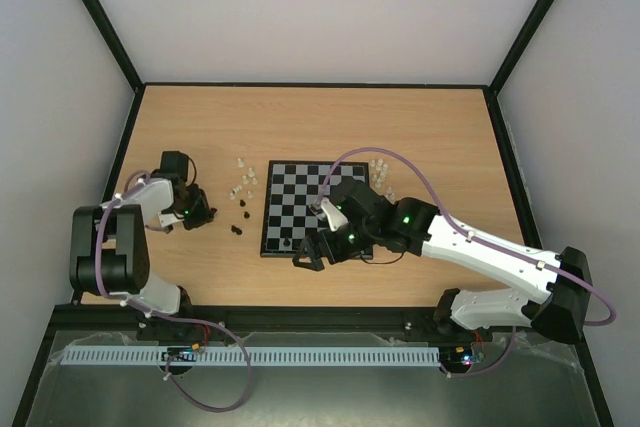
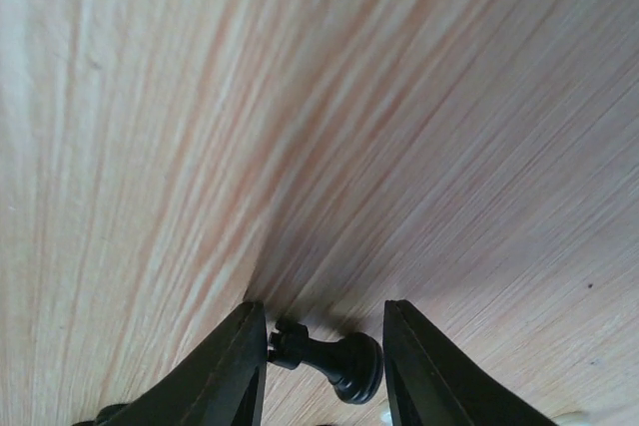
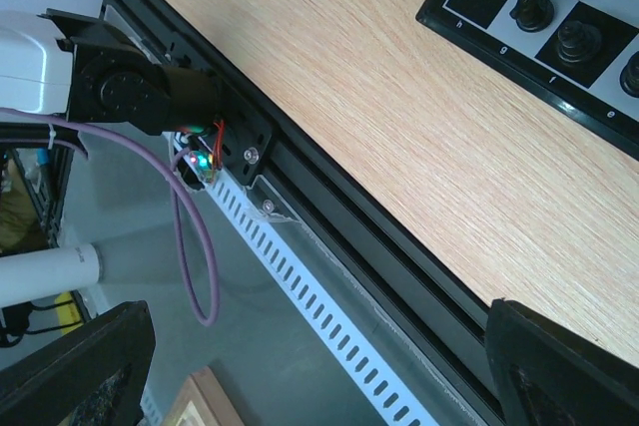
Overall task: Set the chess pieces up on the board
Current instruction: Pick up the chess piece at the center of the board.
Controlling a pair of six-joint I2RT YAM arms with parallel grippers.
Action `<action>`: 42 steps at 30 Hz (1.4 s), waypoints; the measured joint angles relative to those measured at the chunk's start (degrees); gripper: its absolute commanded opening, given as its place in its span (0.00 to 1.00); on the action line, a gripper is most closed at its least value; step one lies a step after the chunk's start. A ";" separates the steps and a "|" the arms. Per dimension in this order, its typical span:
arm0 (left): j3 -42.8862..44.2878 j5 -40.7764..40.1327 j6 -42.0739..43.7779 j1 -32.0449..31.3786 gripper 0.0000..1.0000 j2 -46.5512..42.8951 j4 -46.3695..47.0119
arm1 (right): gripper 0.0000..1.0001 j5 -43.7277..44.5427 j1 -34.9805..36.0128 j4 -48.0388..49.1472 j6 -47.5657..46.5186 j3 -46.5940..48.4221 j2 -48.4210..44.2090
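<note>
The board (image 1: 315,209) lies in the middle of the tabletop (image 1: 450,127). Three black pieces (image 3: 577,42) stand in its edge row by one corner. Whitish pieces (image 1: 242,183) cluster off its left side and others sit by its far right corner, with loose black ones (image 1: 238,224) on the wood to the left.

The right pincer (image 3: 319,346) hangs at the board's near edge, fingers wide apart and holding nothing.

The left pincer (image 2: 321,311) is down on the tabletop, well left of the board. It straddles a toppled black rook (image 2: 334,358) whose head is against one finger. I cannot tell whether it is clamped.
</note>
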 measured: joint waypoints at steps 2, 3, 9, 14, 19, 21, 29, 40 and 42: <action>0.74 0.04 -0.42 -0.94 0.34 1.01 0.09 | 0.92 -0.02 -0.09 0.00 -0.17 0.00 0.00; 1.11 0.11 -0.63 -1.38 0.34 1.42 0.11 | 0.92 -0.04 -0.17 0.00 -0.17 0.00 0.00; 2.21 0.33 -1.46 -3.19 0.34 2.73 0.79 | 0.92 -0.35 -0.81 -0.07 -1.03 0.00 0.00; 2.21 0.52 -1.92 -3.30 0.35 2.84 0.90 | 0.92 -0.50 -1.42 -0.11 -1.73 -0.11 0.00; 2.73 0.87 -1.90 -3.58 0.41 3.32 0.81 | 0.92 -0.83 -1.64 -0.26 -2.16 -0.59 0.00; 2.73 0.98 -1.92 -3.82 0.44 3.32 0.85 | 0.92 -1.01 -1.79 -0.26 -2.45 -0.59 0.00; 2.71 1.44 -2.01 -4.81 0.49 3.34 1.27 | 0.92 -1.55 -1.97 -0.24 -2.78 -0.76 0.00; 2.67 1.77 -3.04 -5.20 0.32 3.80 2.25 | 0.92 -1.64 -2.29 -0.28 -2.95 -1.55 0.00; 2.67 1.81 -2.99 -5.20 0.29 3.82 2.32 | 0.92 -1.66 -2.32 -0.26 -2.95 -1.57 0.00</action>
